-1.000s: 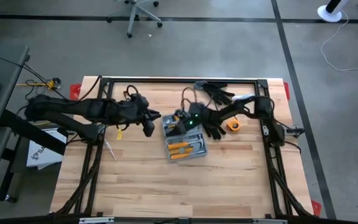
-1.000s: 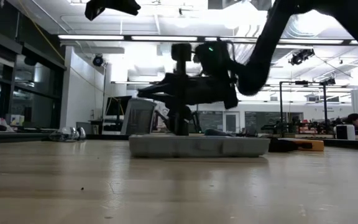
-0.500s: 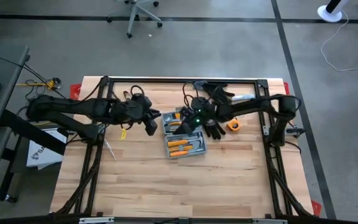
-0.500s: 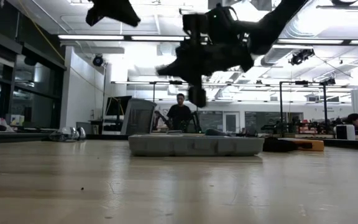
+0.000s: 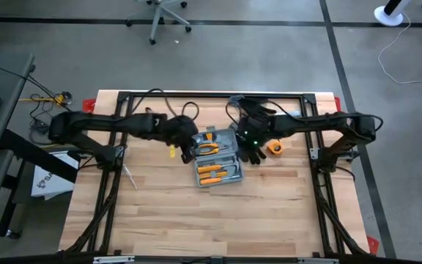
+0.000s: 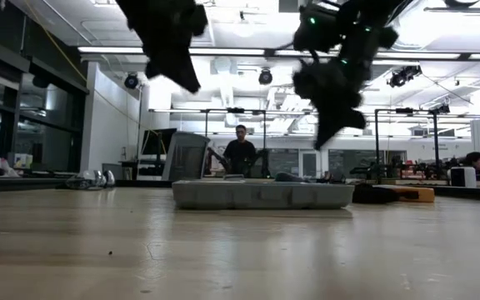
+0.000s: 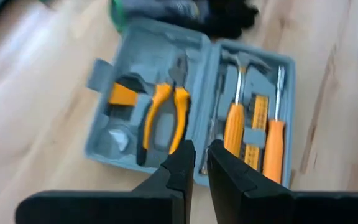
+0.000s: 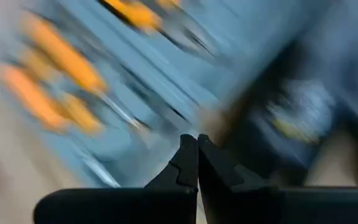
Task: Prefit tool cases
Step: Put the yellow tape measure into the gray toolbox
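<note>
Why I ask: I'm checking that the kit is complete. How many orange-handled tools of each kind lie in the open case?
pliers: 1
hammer: 1
screwdriver: 1
Total: 3, all lying in the open tool case.

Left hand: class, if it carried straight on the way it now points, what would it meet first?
Most likely the open tool case. The left hand hangs above it with fingers nearly shut, aimed at the hinge strip between the orange-handled pliers and the hammer. Depth is unclear, so which comes first is uncertain.
</note>
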Tool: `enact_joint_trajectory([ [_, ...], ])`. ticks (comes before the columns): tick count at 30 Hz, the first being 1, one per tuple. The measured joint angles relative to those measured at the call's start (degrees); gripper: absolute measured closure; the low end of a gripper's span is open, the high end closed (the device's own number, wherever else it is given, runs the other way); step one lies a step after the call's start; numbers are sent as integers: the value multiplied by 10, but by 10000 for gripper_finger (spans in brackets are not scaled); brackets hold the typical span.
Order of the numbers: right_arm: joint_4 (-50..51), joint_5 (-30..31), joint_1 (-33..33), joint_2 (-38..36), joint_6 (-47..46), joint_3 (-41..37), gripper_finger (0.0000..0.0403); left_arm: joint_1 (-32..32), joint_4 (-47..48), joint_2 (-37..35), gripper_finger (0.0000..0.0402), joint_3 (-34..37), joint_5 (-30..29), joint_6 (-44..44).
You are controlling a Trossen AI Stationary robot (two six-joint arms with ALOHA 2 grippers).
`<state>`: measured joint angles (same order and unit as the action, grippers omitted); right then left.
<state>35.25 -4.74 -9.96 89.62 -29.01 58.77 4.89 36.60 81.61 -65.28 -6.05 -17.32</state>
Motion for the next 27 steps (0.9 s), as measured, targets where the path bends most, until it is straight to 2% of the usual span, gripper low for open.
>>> enact_joint_trajectory([
  [6, 132, 128, 20, -9, -91, 0, 402, 63, -25, 47, 366, 0, 106, 73],
  [11, 138, 137, 22, -9, -94, 0, 402, 110, -19, 61, 366, 0, 181, 106],
  [15, 138, 118, 20, -9, -53, 0, 391, 133, -17, 58, 366, 0, 196, 125],
  [21, 134, 45, 6, -9, -7, 0, 313, 155, -18, 57, 366, 0, 207, 127],
  [27, 164, 52, 6, -9, -12, 0, 211, 165, -18, 57, 366, 0, 209, 136],
])
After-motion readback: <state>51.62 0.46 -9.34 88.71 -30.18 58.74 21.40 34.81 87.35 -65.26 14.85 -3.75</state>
